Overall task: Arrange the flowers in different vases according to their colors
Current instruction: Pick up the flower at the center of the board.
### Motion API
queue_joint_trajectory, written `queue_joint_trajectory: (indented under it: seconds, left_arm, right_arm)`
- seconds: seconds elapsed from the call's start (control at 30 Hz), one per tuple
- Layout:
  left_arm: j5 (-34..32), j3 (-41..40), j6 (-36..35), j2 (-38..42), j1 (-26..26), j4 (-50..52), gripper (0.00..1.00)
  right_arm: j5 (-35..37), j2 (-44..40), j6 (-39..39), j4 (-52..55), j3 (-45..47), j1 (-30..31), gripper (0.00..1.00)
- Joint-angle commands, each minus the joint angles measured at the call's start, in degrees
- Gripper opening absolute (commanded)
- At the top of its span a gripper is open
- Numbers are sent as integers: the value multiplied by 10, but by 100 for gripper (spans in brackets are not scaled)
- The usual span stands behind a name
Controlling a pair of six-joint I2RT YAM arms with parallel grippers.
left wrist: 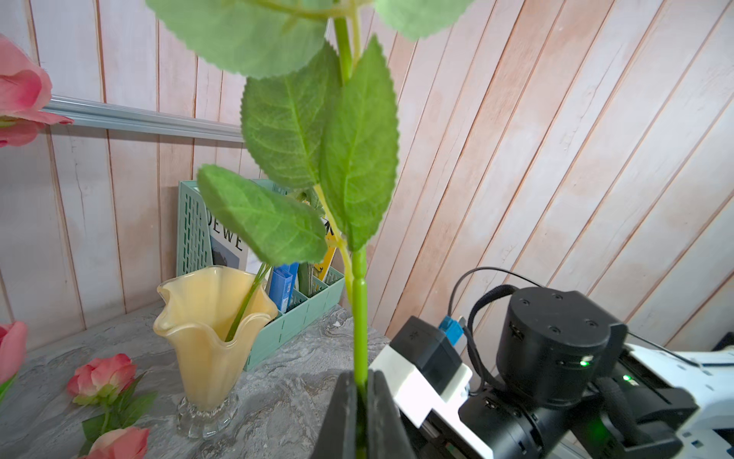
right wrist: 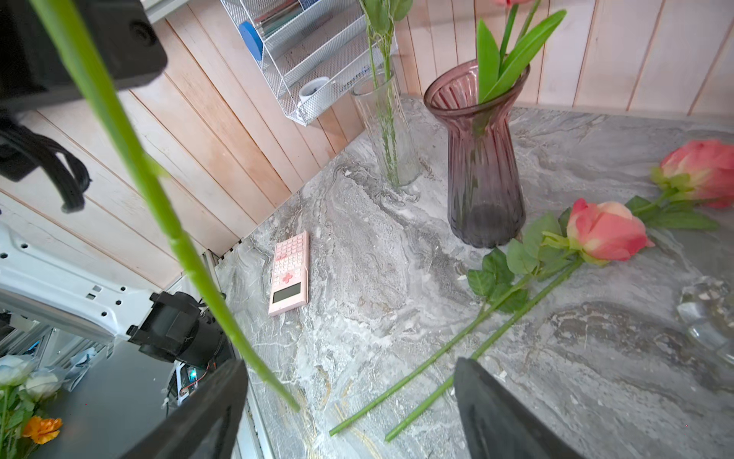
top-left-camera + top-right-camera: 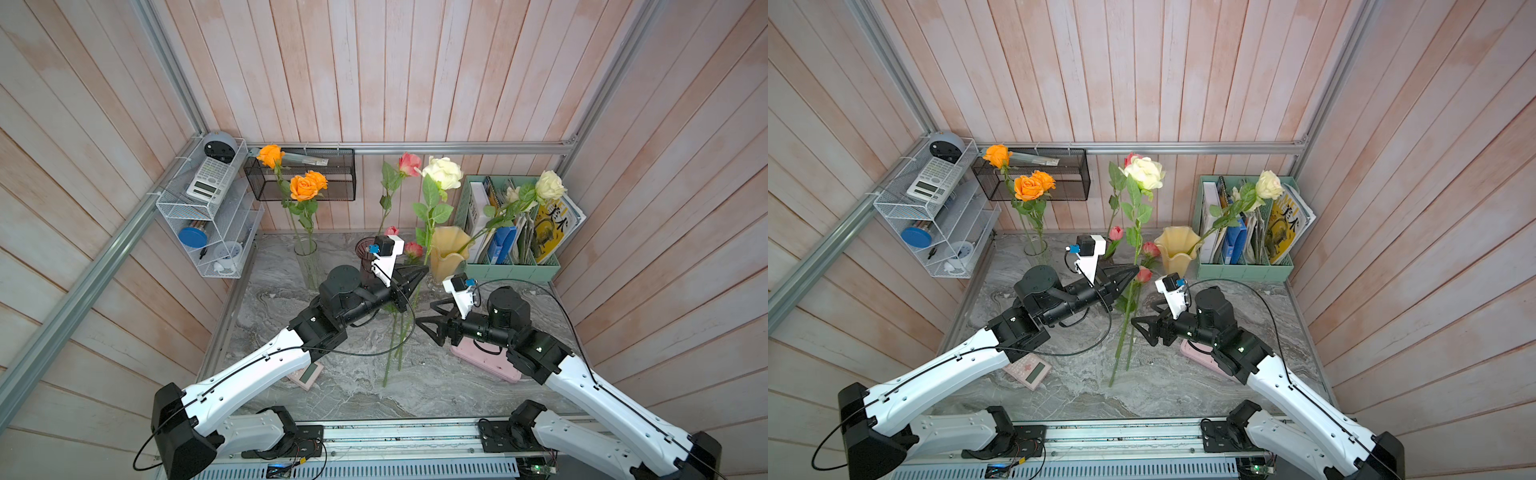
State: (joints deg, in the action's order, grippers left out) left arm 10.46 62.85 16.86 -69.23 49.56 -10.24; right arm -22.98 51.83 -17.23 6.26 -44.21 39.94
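In both top views the left gripper (image 3: 423,273) is clamped on the green stem of a tall cream-white artificial rose (image 3: 442,172). It holds the flower upright just beside the pale yellow ruffled-rim glass vase (image 3: 446,249), where another cream rose (image 3: 549,185) already leans. The right gripper (image 3: 430,318) hovers near that vase, jaws wide and empty. The left wrist view shows the pinch on bare stem (image 1: 360,318) below the leaves, with the vase just beyond. In the right wrist view the stem's free end hangs above the table, and a pink rose (image 2: 607,230) lies flat near the vase's clear foot. The held flower looks light, top-heavy, slick and springy. I'd grip the bare stem, never the petals.
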Motion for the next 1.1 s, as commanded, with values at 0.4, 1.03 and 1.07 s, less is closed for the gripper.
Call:
queue_joint_trajectory:
  seconds: [0.4, 1.03, 1.07]
  left_arm:
    - [-40, -27, -17, 22, 4, -34, 0]
    - [-43, -32, -44, 31, 1, -27, 0]
    - [-43, -35, -42, 32, 1, -33, 0]
  right_arm:
    - [-7, 59, 20, -66, -58, 32, 87]
    - [-30, 97, 27, -60, -97, 33, 87]
    - [-31, 109, 28, -67, -102, 33, 87]
